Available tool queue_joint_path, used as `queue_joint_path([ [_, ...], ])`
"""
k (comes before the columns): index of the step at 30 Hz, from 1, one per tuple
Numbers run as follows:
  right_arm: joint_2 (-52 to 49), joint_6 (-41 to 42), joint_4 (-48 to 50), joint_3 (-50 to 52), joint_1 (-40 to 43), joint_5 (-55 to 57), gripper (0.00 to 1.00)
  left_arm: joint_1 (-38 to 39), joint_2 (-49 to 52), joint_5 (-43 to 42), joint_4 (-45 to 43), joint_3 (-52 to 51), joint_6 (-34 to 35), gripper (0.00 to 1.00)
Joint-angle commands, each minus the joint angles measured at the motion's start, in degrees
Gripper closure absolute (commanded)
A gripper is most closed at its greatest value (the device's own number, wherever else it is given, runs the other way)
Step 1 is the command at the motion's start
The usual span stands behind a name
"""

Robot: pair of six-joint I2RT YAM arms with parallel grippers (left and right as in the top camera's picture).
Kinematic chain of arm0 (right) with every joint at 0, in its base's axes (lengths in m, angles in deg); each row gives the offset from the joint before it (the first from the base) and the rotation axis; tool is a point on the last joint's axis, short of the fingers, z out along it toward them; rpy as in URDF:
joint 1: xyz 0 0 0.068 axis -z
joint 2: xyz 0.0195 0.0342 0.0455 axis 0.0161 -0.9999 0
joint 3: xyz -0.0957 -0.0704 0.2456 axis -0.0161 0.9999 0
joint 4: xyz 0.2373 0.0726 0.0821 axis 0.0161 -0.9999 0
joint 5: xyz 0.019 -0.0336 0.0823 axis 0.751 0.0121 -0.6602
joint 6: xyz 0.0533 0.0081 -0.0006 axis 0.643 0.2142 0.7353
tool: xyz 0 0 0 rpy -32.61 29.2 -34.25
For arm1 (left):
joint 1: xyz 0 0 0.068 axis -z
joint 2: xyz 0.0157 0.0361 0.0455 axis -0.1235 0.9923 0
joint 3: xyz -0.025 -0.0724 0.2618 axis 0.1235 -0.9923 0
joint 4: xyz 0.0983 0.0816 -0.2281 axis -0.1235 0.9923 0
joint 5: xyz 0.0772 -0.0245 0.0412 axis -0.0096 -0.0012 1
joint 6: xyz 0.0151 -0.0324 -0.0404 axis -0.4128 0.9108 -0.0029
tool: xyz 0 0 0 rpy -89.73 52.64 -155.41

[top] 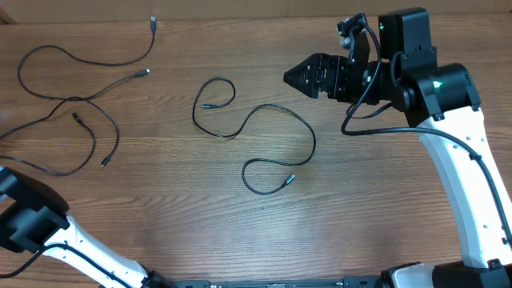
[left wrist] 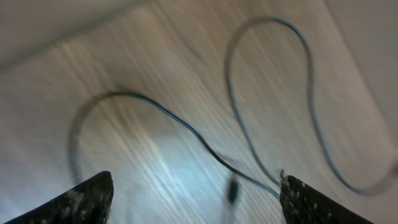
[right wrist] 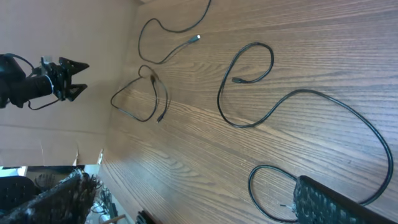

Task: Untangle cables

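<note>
One thin black cable lies alone in loose loops mid-table, a plug at each end; it also shows in the right wrist view. More black cables cross each other at the far left, also seen in the right wrist view. My right gripper hovers right of the middle cable, open and empty. My left gripper is open over blurred cable strands and a small plug. It is outside the overhead view.
The left arm's base sits at the front left corner. The right arm runs down the right side. The wooden table ends at a cardboard-coloured surface along the back.
</note>
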State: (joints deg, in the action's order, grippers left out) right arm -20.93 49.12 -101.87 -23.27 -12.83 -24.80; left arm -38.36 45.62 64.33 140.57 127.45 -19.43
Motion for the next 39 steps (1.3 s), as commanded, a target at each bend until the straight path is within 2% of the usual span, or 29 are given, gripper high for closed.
queue_joint_path([
  [1, -0.09, -0.02, 0.00, -0.48, -0.04, 0.50, 0.00, 0.94, -0.11, -14.86, 0.39, 0.68, -0.28, 0.12],
  [3, -0.07, 0.00, 0.00, -0.48, -0.04, 0.50, 0.00, 2.32, 0.15, -18.62, 0.68, 0.59, -0.28, 0.01],
  [6, -0.07, 0.00, -0.02, -0.48, -0.04, 0.50, 0.00, 5.16, 0.55, -18.49, 3.26, 0.57, -0.33, 0.00],
  [13, -0.07, 0.00, -0.94, -0.48, -0.04, 0.50, 0.00, 13.09, 3.89, -5.51, 11.13, 0.50, -0.20, 0.01],
  [20, -0.07, -0.02, -1.66, -0.48, -0.04, 0.50, 0.00, 20.33, 9.46, -2.60, 17.33, 0.42, -0.02, 0.00],
  [26, -0.07, -0.04, -1.75, -0.48, -0.04, 0.52, 0.00, 23.56, 12.31, 6.05, 19.52, 0.22, -0.92, 0.00],
  [34, -0.07, -0.24, -1.49, -0.48, -0.04, 0.52, 0.00, 24.11, 14.08, 6.38, 19.43, -0.92, -3.28, 0.06],
  [39, -0.07, -0.24, -1.33, -0.48, -0.04, 0.52, 0.00, 24.28, 14.12, 5.11, 16.04, -7.39, -3.65, 0.09],
])
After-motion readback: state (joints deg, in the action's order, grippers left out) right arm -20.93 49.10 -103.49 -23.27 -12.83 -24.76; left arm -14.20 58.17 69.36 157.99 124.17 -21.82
